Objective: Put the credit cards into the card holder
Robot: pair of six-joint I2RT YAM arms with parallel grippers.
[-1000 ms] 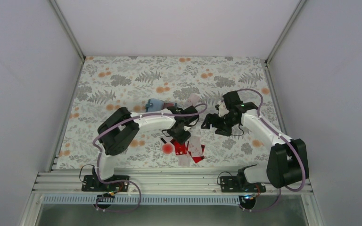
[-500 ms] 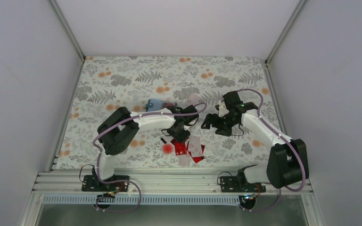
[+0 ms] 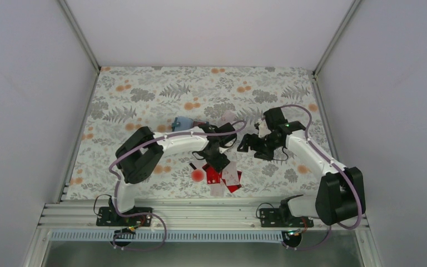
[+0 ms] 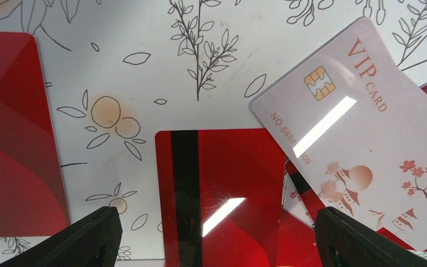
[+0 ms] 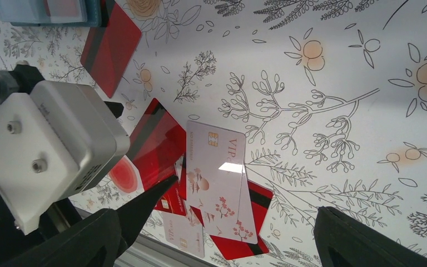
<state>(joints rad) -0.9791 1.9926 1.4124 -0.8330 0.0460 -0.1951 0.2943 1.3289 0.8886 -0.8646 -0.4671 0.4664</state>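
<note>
The teal card holder (image 3: 182,122) lies mid-table, with a red card (image 5: 111,47) beside it; in the right wrist view the card holder (image 5: 50,11) is at the top left. Several red and white credit cards (image 3: 228,177) lie in an overlapping pile near the front. My left gripper (image 3: 218,162) hovers open just over that pile. A red card with a black stripe (image 4: 228,189) lies flat on the table below its spread fingers, and a white VIP card (image 4: 361,128) lies to the right. My right gripper (image 3: 247,146) stands open beside the left wrist, holding nothing.
A round red blob (image 3: 198,174) sits left of the pile. Another red card (image 4: 11,133) lies at the left of the left wrist view. A pale card (image 3: 229,116) lies behind the left arm. The table's front rail (image 3: 200,214) runs just past the pile.
My left gripper has shifted slightly right over the pile and its jaws have spread wider. The right arm has barely moved.
</note>
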